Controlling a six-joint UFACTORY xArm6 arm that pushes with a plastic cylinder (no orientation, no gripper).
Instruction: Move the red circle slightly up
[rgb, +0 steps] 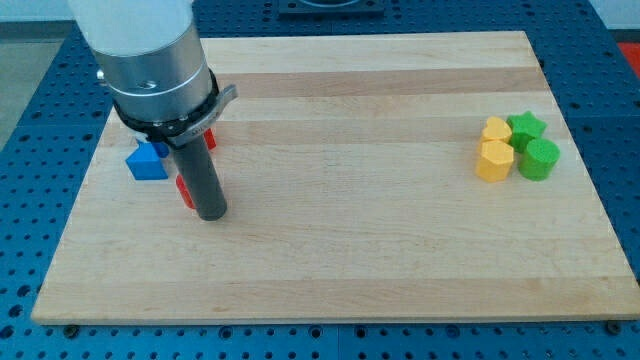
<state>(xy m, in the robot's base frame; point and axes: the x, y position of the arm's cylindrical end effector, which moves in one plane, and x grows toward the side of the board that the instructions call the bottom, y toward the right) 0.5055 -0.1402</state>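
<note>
Camera view: rod's tip (212, 214) parked just below-right of a red block (185, 192), mostly hidden, likely the red circle, set for an upward shove | no claw fitted, state can't be told | blue block (146, 162) at left, another red bit (210, 138) behind the arm | yellow blocks (494, 152) and green blocks (533, 146) clustered far right

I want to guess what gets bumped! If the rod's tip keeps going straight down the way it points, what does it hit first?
My tip points straight down, so it meets the light wooden table top first; it seems to rest there already. A small red block, mostly hidden, sits just to the view's left.
</note>
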